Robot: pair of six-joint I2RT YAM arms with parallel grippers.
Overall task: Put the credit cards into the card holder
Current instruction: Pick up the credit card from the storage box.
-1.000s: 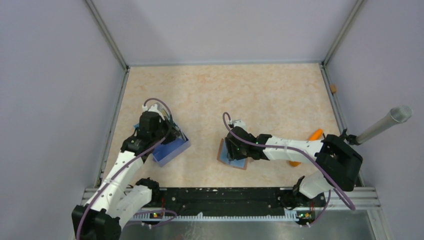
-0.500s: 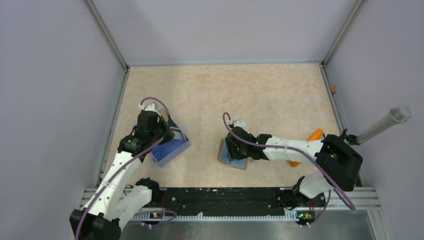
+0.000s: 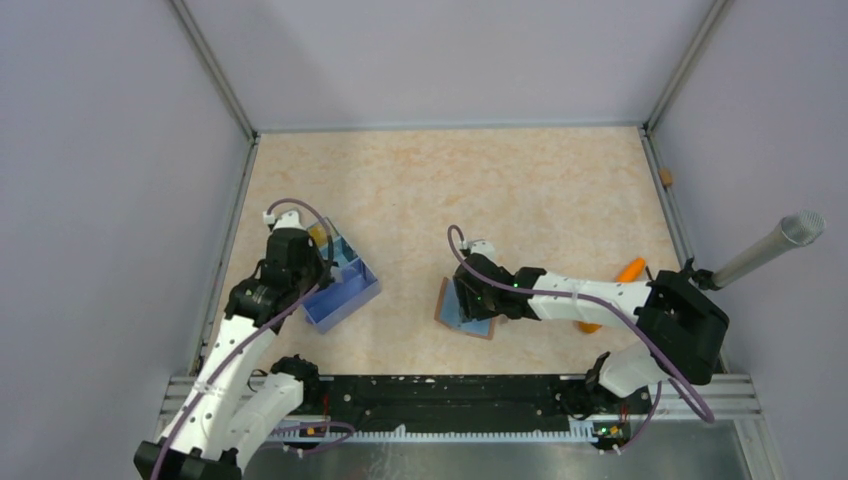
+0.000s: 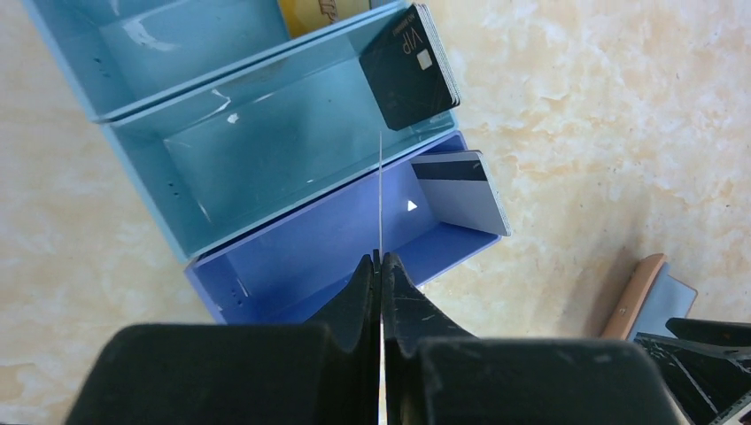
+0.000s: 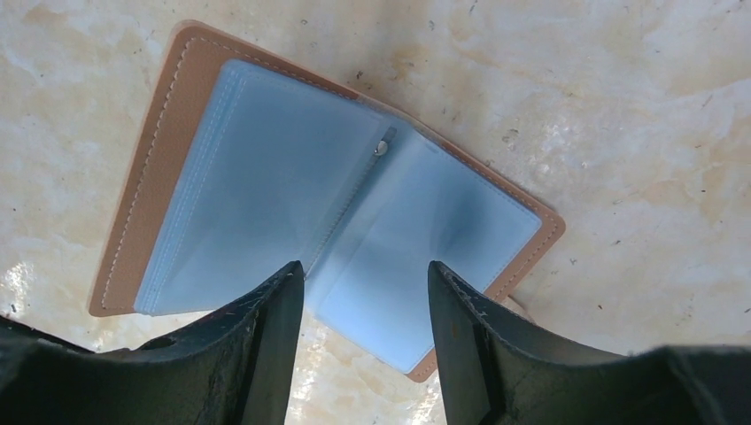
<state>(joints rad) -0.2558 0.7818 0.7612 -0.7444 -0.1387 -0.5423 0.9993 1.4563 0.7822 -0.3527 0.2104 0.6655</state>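
The left gripper (image 4: 379, 264) is pressed together on a thin card (image 4: 380, 195), seen edge-on, and hangs over the box (image 4: 266, 168). Whether the card's lower edge is clear of the box walls, I cannot tell.

More cards are in the box:
- A gold card (image 4: 314, 12) is in one light-blue end compartment.
- A stack with a black card (image 4: 409, 69) in front leans in the middle compartment.
- A striped card (image 4: 465, 199) leans in the dark-blue compartment.

Well to the right of the box, the holder (image 5: 266, 186) lies open on the table with its clear sleeves up. The sleeves look empty. The right gripper (image 5: 363, 274) hangs over it with fingers spread, one on each side of the fold. It seems placed to keep the holder open, though contact is not clear. Farther right of the box lies a carrot (image 3: 628, 270).

By my reading the task is barely begun. One card is gripped, none is sleeved, and the carry, the insertion and the boxed cards remain.
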